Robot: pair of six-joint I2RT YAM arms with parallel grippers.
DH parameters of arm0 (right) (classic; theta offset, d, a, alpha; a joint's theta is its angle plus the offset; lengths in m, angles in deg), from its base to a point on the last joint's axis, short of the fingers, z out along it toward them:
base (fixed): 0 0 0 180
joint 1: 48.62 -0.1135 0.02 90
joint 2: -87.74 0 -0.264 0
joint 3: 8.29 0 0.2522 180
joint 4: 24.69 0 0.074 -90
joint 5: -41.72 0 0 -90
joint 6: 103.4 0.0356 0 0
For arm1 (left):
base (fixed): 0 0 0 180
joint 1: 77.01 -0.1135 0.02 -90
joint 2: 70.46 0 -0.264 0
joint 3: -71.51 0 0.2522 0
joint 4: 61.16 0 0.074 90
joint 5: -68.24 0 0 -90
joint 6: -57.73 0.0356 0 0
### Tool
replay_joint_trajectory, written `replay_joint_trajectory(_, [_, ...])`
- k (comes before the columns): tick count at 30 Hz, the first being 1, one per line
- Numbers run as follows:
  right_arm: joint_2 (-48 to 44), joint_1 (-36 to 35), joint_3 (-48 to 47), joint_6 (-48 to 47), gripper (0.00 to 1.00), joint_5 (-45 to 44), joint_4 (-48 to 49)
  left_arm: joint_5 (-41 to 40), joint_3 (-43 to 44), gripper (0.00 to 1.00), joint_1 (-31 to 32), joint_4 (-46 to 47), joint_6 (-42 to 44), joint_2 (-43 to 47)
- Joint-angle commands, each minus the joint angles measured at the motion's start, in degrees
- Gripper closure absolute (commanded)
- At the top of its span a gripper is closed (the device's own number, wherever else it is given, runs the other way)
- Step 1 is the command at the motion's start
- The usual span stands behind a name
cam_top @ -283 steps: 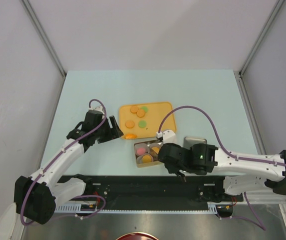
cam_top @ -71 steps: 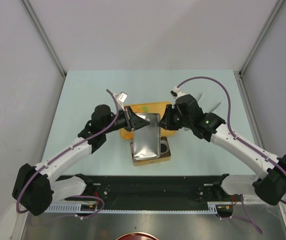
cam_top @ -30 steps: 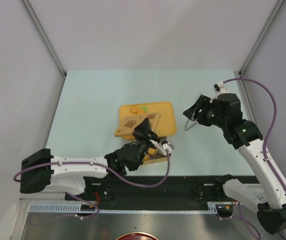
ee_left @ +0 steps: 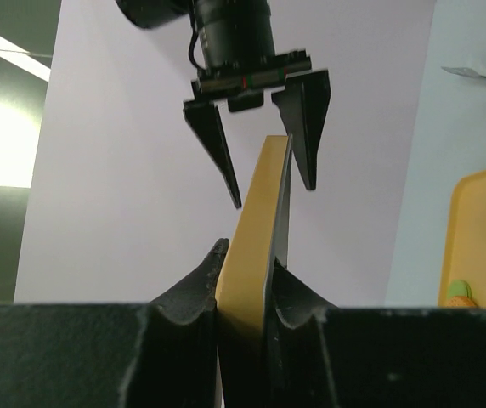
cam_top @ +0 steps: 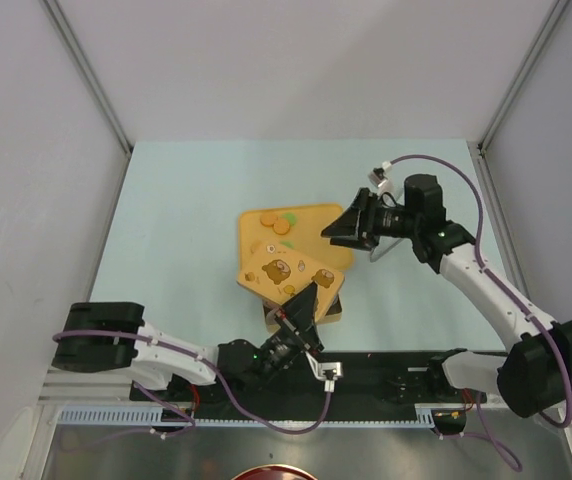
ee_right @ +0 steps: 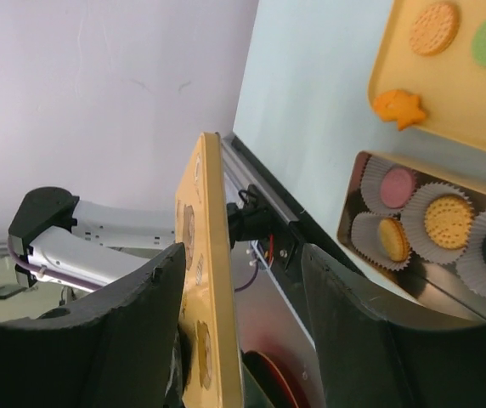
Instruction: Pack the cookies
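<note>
Left jaws clamped on the near edge of the yellow lid point(ee_left: 264, 229), holding it tilted over the tin point(ee_right: 351, 197). Cookies point(ee_right: 447, 221) sit inside in paper cups point(ee_right: 359, 228). Right jaws spread open, nearing the lid's far edge. More cookies lie on the orange tray point(cam_top: 334, 222) beyond.

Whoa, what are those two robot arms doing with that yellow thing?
They are putting the lid on a tin of cookies. The left gripper pinches the yellow bear lid and holds it tilted above the open tin. The right gripper is open, with its fingers still short of the lid's far edge. The cookies in the tin sit in white paper cups, and a few more lie on the yellow tray.
</note>
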State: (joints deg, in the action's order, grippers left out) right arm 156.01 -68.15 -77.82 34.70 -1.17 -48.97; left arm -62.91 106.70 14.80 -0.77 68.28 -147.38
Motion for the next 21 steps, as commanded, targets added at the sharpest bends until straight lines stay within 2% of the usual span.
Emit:
replay_joint_trajectory(1, [3.3, -4.0, -4.2, -0.1, 0.38, 4.3, 3.9, 1.2, 1.0, 1.0, 1.5, 10.2, 1.6, -1.0])
replay_joint_trajectory(11, [7.6, -10.6, -8.6, -9.2, 0.39, 7.1, -2.6, 1.3, 1.2, 1.0, 3.7, 12.2, 2.3, -1.9])
replay_joint_trajectory(21, [10.6, -15.9, -10.8, -19.7, 0.41, 5.3, -12.0, 1.8, 1.2, 1.0, 6.1, 13.5, 3.6, -2.3])
